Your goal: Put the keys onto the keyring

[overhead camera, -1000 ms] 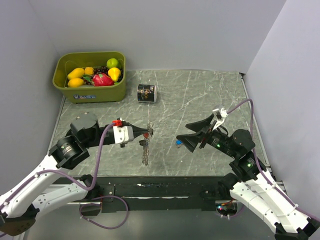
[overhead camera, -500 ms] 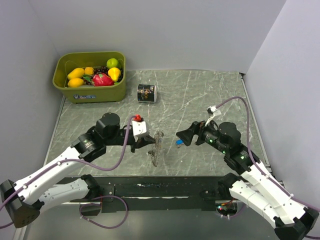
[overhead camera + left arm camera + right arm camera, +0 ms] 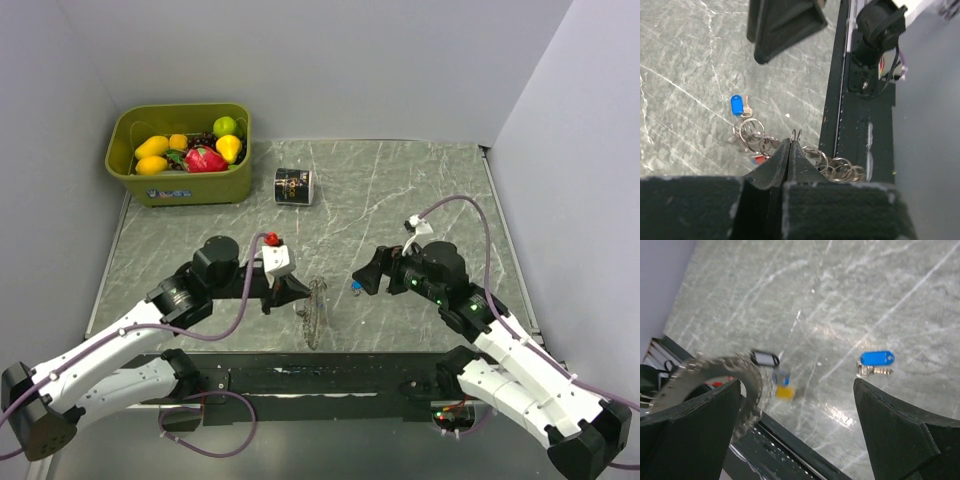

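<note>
One blue-tagged key (image 3: pixel 356 286) lies on the tabletop (image 3: pixel 420 190) just right of the keyring (image 3: pixel 316 312), pinched upright in the fully closed left claw (image 3: pixel 298 291); the wide-open, empty right claw (image 3: pixel 366 274) could nudge the flat key away.

The keyring (image 3: pixel 754 385) is blurred, its lower half in plain view.

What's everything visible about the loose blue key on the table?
The blue key is a short silver metal key joined by a small ring to a glossy blue oblong plastic tag. It lies flat on the grey marbled table, apart from the keyring, which is to its left in the top view. Nothing touches it. The open right gripper hovers close beside it, fingers clear.
</note>
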Motion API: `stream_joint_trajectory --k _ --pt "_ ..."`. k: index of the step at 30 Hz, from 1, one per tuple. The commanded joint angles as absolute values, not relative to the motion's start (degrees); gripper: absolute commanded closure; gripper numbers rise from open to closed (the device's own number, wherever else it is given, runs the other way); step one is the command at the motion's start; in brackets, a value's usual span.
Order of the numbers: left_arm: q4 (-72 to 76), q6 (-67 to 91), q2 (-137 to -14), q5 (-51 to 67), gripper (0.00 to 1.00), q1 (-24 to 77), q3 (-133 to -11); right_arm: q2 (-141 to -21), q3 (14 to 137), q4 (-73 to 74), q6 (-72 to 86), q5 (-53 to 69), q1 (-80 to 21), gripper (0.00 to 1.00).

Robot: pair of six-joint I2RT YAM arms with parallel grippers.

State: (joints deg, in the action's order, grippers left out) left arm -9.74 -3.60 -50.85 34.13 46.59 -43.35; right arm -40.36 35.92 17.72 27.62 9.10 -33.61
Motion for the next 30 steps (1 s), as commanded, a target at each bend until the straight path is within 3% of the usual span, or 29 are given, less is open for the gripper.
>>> stream_joint_trajectory --k 1,10,22,30 --pt "-2.0 4.9 -44.2 32.1 0.99 46.8 -41.8 -41.1 34.1 19.3 28.5 10.5 -33.8 0.00" --pt "7.5 20.0 -32.2 23.4 0.99 46.8 -30.7 -32.4 22.6 18.0 33.7 9.3 -34.8 0.01" --pt "-16.1 11.1 -26.4 16.3 0.99 46.8 -34.4 -34.5 24.7 22.3 32.7 4.4 -35.2 0.06" --pt "-18.5 8.0 -21.5 13.5 0.99 46.8 -36.6 -35.9 25.5 21.6 30.9 4.6 -35.2 0.06"
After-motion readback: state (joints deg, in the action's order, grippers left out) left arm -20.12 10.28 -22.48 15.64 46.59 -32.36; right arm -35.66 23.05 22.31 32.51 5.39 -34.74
